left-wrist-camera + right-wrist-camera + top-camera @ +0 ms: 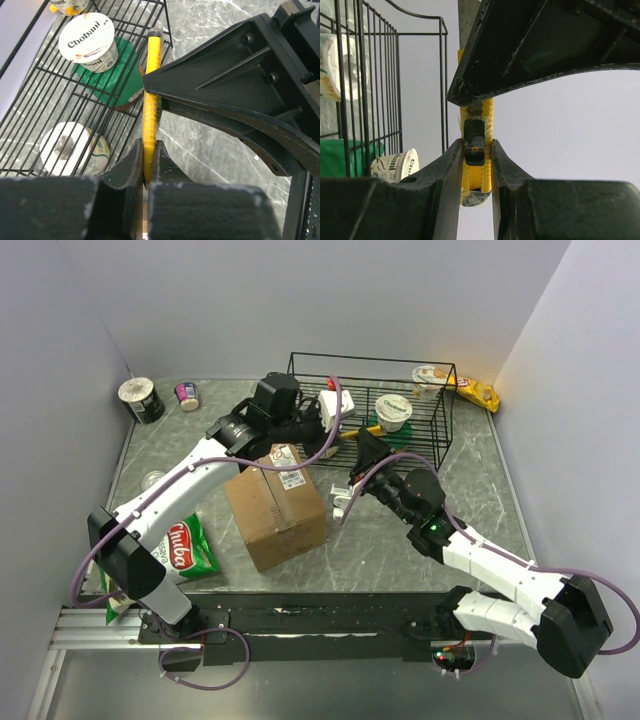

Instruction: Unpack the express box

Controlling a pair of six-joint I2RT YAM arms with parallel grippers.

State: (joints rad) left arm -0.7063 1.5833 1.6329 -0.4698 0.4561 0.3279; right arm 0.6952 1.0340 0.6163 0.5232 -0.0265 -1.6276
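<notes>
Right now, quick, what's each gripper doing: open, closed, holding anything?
Left gripper: closed on the yellow utility knife.
Right gripper: closed on the same knife.

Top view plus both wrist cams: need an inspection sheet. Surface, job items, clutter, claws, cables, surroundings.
Surface: grey marbled table, most items toward the far side.
Job's things: express box mid-table, upright, top looks shut, label up; yellow cutter held by both claws.
Clutter: Chobani cup inside the basket; Chuba bag left of the box; small can far left; yellow packet right of the basket.
Claws: left claw and right claw both shut on the cutter.
Cables: left purple cable crosses the box label in the top view; right purple cable loops past the near edge.
Surroundings: plain walls; nothing else seen.
</notes>
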